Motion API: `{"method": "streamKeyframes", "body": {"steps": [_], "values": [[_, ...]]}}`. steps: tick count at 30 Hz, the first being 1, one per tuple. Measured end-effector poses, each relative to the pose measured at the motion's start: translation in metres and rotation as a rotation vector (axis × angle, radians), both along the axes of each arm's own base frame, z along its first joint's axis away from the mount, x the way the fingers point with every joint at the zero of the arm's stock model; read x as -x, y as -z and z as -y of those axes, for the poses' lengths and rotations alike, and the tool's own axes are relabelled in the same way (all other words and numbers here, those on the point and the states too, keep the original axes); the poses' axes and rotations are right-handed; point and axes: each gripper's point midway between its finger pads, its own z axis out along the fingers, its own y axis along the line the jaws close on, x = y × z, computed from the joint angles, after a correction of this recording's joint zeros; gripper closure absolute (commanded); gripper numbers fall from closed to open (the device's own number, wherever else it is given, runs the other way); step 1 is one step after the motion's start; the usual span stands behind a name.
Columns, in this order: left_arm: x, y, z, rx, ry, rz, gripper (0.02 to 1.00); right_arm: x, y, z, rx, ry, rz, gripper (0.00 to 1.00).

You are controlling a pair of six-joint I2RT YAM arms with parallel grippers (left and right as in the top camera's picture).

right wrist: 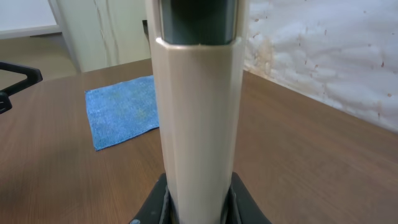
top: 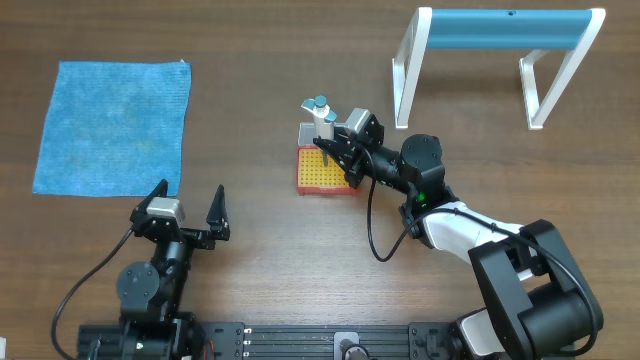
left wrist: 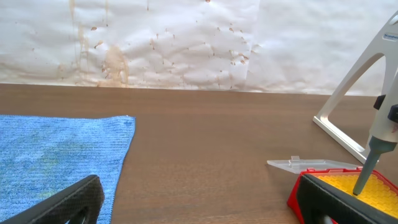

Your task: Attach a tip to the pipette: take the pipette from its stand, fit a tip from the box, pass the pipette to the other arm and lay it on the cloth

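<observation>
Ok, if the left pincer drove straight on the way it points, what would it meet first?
Probably the blue cloth: the left pincer has one finger lined up with its near corner. Between cloth and tip box lies bare table; height unclear.

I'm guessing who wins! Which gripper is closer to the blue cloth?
Left. The left gripper sits beside the cloth; the right gripper holds the pipette at the tip box, far off.
</observation>
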Motion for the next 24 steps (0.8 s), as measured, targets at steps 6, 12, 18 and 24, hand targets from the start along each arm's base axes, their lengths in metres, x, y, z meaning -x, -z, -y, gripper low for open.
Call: {"method": "streamKeyframes", "body": {"steps": [6,12,18,24], "values": [[0.000,0.000,0.000,0.000,0.000,0.000,0.020,-0.001,-0.022,0.000,-0.020,0.000,0.051,0.923],[0.000,0.000,0.000,0.000,0.000,0.000,0.020,-0.004,-0.077,-0.002,-0.065,-0.001,0.167,0.925],[0.000,0.000,0.000,0.000,0.000,0.000,0.020,0.019,-0.160,0.005,-0.068,-0.016,0.189,0.925],[0.000,0.000,0.000,0.000,0.000,0.000,0.020,0.051,-0.214,0.015,-0.096,-0.036,0.207,0.923]]}}
